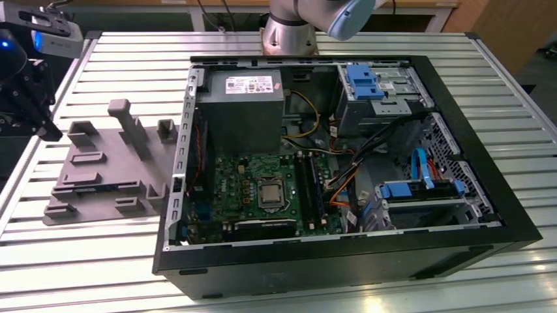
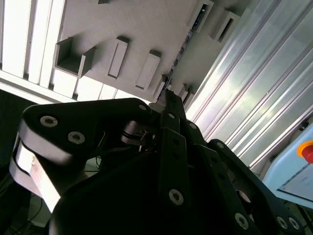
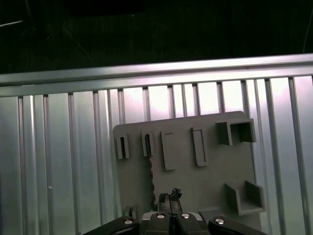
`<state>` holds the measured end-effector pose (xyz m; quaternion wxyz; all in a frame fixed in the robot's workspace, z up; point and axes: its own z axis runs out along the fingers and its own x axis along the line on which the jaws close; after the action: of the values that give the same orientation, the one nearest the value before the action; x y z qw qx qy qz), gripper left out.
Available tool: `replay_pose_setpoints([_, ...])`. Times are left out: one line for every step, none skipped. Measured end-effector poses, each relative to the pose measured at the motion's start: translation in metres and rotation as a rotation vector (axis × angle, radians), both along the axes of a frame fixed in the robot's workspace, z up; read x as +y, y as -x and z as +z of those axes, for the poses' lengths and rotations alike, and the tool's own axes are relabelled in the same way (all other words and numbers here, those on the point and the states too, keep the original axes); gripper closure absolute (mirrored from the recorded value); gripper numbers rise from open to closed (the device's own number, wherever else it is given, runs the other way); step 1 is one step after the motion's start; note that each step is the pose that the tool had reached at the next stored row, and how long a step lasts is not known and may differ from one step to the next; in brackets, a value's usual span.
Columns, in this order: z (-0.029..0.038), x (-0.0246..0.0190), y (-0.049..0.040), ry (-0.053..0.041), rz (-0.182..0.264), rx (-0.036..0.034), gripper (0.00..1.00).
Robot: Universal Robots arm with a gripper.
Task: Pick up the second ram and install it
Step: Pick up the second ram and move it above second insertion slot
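Observation:
The second ram (image 3: 150, 166) stands on edge as a thin dark strip in a slot of the grey holder plate (image 3: 205, 171). In the second wrist view the ram (image 2: 182, 49) shows as a dark line along that plate (image 2: 132, 24), and in the exterior view as a dark strip with a bluish patch (image 1: 98, 188). My gripper (image 3: 168, 197) hangs above the plate, fingers together and empty, its tips (image 2: 168, 95) close to the strip's near end. It sits at the exterior view's far left (image 1: 48, 130), above the plate's (image 1: 104, 176) edge.
An open black computer case (image 1: 487, 195) lies at the exterior view's right, holding a green motherboard (image 1: 261, 189) with long black memory slots (image 1: 306, 186), a grey power supply (image 1: 244, 104) and blue drive brackets (image 1: 418, 192). Everything rests on a ribbed aluminium table (image 1: 87, 261).

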<state>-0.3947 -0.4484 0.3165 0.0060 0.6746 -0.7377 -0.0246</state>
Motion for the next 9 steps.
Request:
replay_pose_setpoints([-0.0008,0.0000,0.0000,0.0000,0.000,0.0000,0.89])
replay_pose_setpoints([-0.0016,0.0000,0.0000,-0.0001,0.001,-0.0001,0.89])
replay_pose_setpoints([-0.0023,0.0000,0.0000,0.0000,0.001,0.0000,0.89])
replay_pose_setpoints([-0.0030,0.0000,0.0000,0.0000,0.001,0.0000,0.89])
replay_pose_setpoints([-0.0038,0.0000,0.0000,0.0000,0.002,-0.0001,0.89])
replay_pose_setpoints([-0.0044,0.0000,0.0000,0.0000,0.002,0.0000,0.89])
replay_pose_setpoints([-0.0050,0.0000,0.0000,0.0000,0.002,-0.0001,0.89])
replay_pose_setpoints([-0.0057,0.0000,0.0000,0.0000,0.003,0.0000,0.89])
replay_pose_setpoints([-0.0062,0.0000,0.0000,0.0000,0.003,0.0000,0.89])
